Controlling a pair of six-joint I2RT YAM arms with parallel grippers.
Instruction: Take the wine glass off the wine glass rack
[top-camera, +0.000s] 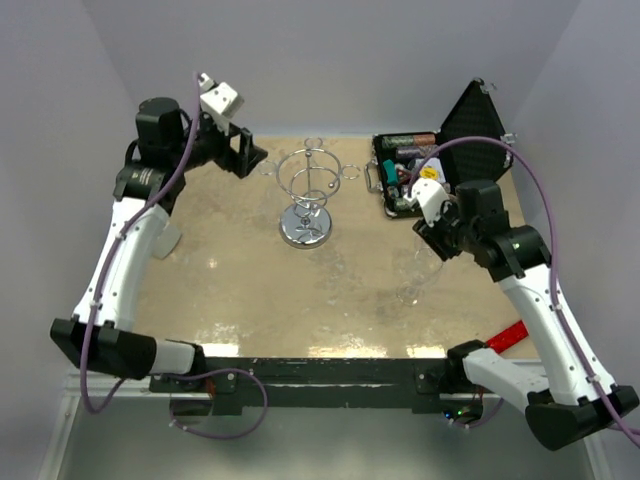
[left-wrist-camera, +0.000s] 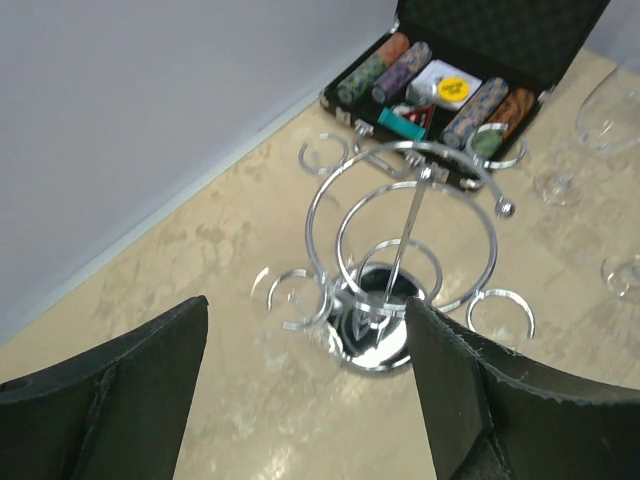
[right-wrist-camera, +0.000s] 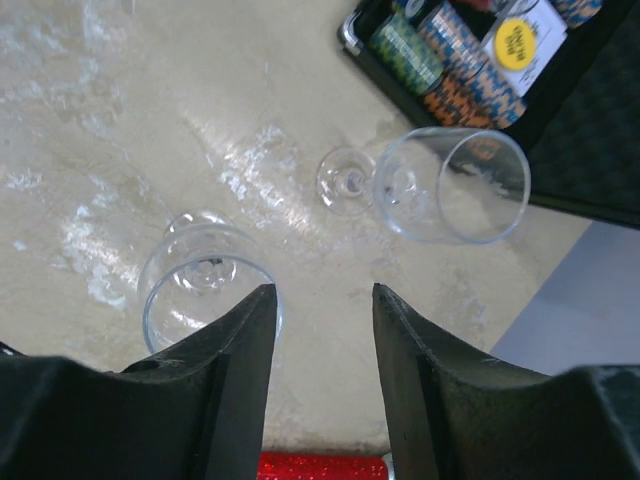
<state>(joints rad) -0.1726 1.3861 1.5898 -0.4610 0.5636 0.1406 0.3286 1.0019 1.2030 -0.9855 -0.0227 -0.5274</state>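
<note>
My left arm (top-camera: 125, 255) runs from its base up the left side of the table (top-camera: 240, 290), folds at the far corner, and turns my left gripper (top-camera: 250, 152) sideways toward the middle, facing the wine glass rack (top-camera: 308, 195). Its jaws stand wide apart with nothing between them. In my left wrist view the rack sits framed in the gap, well beyond the fingertips and untouched. The rack stands upright on its round mirror base near the far middle of the table, its wire loops fanned around the top ring. My right arm (top-camera: 545, 300) climbs from its base along the right side, bends at the elbow, and tips my right gripper (right-wrist-camera: 324, 295) downward over the right part of the table, near the open black case (top-camera: 405, 170) with its rows of coloured discs. These jaws are parted too, with bare table showing between them. The wine glass (right-wrist-camera: 205, 285) stands upright on the table, off the rack, its rim passing just behind the tip of one finger (right-wrist-camera: 245, 350). I cannot tell whether finger and glass touch. A second wine glass (right-wrist-camera: 452, 185) is on the table nearer the case, apart from my fingers, and it stands upright. A red object (right-wrist-camera: 320, 465) shows at the near edge below my right fingers.
</note>
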